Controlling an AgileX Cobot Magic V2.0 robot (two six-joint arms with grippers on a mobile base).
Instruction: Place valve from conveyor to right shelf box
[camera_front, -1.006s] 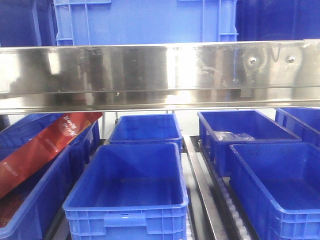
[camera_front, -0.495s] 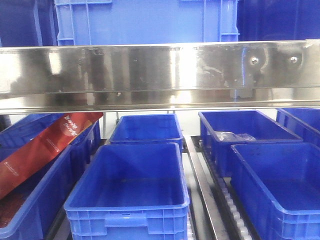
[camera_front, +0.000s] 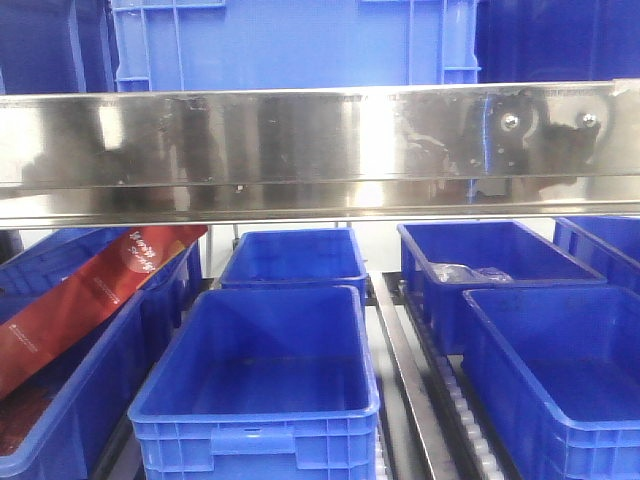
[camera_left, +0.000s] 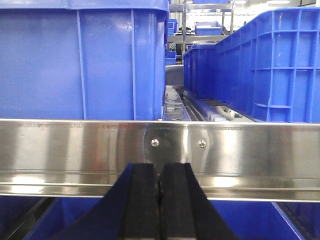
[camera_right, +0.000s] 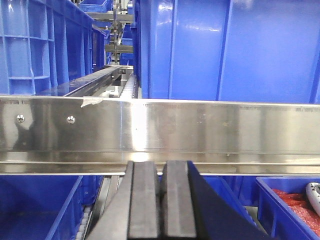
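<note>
My left gripper (camera_left: 159, 205) sits nearest in the left wrist view, its two black jaws pressed together with nothing between them. My right gripper (camera_right: 161, 205) is the same: jaws clenched on nothing. Both arms are held level, pointing straight at the shelf rail (camera_front: 320, 140), a bright steel strip across all three views, with each wrist looking just over its lip.

Below the rail, the front view shows rows of blue bins: an empty near bin (camera_front: 255, 385) in the middle, another bin (camera_front: 555, 380) to its right, and a bin (camera_front: 60, 380) on the left with a red packet (camera_front: 90, 295) leaning out of it. Farther back, the right rear bin (camera_front: 490, 270) holds something clear and crumpled that I cannot identify.

The valve appears in none of these views, though roller conveyor tracks show below the rail. I judge the valve will be small, rigid and fairly dense, its polished metal slippery under my pads. I would close across the metal body, clear of the plastic cap and side stem, which might turn or crack.
</note>
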